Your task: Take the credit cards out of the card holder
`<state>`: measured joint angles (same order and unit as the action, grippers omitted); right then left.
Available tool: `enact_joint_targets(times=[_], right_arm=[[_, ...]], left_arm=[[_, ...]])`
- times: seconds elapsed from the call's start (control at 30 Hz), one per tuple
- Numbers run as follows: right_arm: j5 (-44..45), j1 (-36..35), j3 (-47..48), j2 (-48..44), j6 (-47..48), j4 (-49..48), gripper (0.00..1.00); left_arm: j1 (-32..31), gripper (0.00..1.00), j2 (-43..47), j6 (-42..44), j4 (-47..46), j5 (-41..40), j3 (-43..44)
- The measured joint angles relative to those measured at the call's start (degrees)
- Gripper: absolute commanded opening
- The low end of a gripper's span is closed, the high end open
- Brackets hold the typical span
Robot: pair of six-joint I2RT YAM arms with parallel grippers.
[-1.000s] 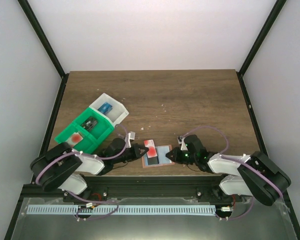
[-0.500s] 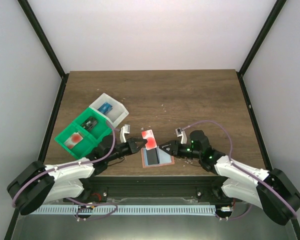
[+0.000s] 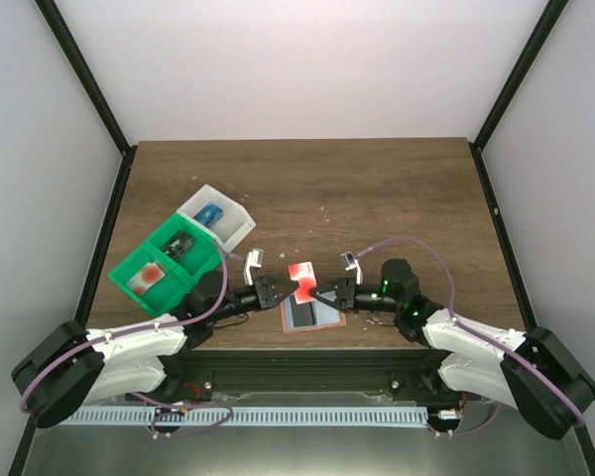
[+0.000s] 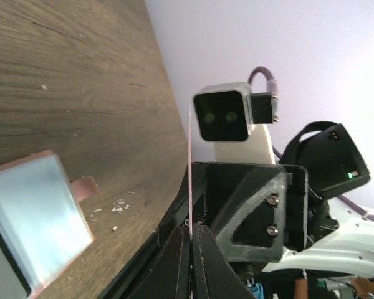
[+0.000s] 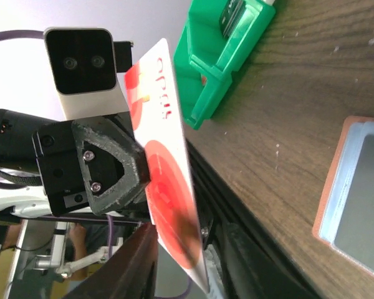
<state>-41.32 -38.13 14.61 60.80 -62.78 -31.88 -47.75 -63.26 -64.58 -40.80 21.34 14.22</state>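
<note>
My left end effector [image 3: 282, 291] is pressed together on the red and white card [image 3: 302, 281], pinching it by its left edge. In the left wrist view the card shows edge-on, as a thin line rising from between the fingertips. My right end effector [image 3: 327, 294] sits at the card's opposite edge with its jaws spread. In the right wrist view the card's lower corner stands in the gap between the two fingers [image 5: 136, 265], and I cannot tell whether either one touches it.

A second ago that card lay low at the card holder [image 3: 313, 315] with the left fingers at the holder's left end. Now it is lifted clear above the holder, which lies open on the bench [image 3: 377, 198] near the front edge — much where it was.

The right arm, tucked back by the holder's right end a second ago, has reached in toward the middle.

Farther left, the green tray [image 3: 139, 260] carries a dark card [image 3: 181, 245] and the white tray [image 3: 236, 226] a blue card [image 3: 210, 213], both unchanged.
</note>
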Motion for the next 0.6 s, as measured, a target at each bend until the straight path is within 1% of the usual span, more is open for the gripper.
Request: enact_joint_targets(times=[0.03, 0.07, 0.1, 0.13, 0.2, 0.23, 0.3, 0.33, 0.43, 0.53, 0.6], right_arm=[[-0.39, 0.00, -0.17, -0.02, 0.20, -0.50, 0.13], [-0.81, 0.00, -0.44, -0.09, 0.33, -0.81, 0.08], [-1.29, 0.00, -0.66, -0.24, 0.28, -0.74, 0.02], [-1.79, 0.00, -0.85, -0.44, 1.03, -0.81, 0.01], [-2.95, 0.02, -1.18, -1.42, 2.12, -1.18, 0.00], [-3.65, 0.00, -1.40, -2.27, 2.73, -1.33, 0.00], [-4.81, 0.00, -2.08, -3.93, 4.11, -1.22, 0.01], [-5.40, 0.00, -2.45, -4.66, 5.07, -0.85, 0.00], [-8.15, 0.00, -2.67, -6.34, 9.16, 2.01, 0.00], [-11.32, 0.00, -2.67, -7.56, 13.14, 6.03, 0.01], [-13.68, 0.00, -2.93, -8.22, 14.56, 7.02, 0.01]], left_arm=[[-0.15, 0.00, 0.02, -0.11, -0.55, 0.44, -0.04], [-0.22, 0.00, 0.02, -0.15, -0.87, 0.92, -0.04], [-0.26, 0.03, 0.07, -0.15, -1.09, 1.53, -0.04], [-0.28, 0.10, 0.20, -0.11, -1.05, 1.95, -0.04], [-0.22, 0.28, 0.85, -0.07, 0.28, 2.40, -0.20], [-0.24, 0.35, 1.27, 0.39, 0.76, 2.91, -0.31], [-0.33, 0.46, 3.17, 0.68, 2.05, 4.28, -0.31], [-0.37, 0.49, 4.44, 1.36, 2.91, 4.81, -0.31], [-0.35, 0.51, 10.60, 3.39, 9.49, 5.95, -0.04], [-0.13, 0.51, 16.94, 6.69, 19.21, 5.81, 1.73], [0.57, 0.51, 20.31, 9.29, 25.90, 5.77, 4.02]])
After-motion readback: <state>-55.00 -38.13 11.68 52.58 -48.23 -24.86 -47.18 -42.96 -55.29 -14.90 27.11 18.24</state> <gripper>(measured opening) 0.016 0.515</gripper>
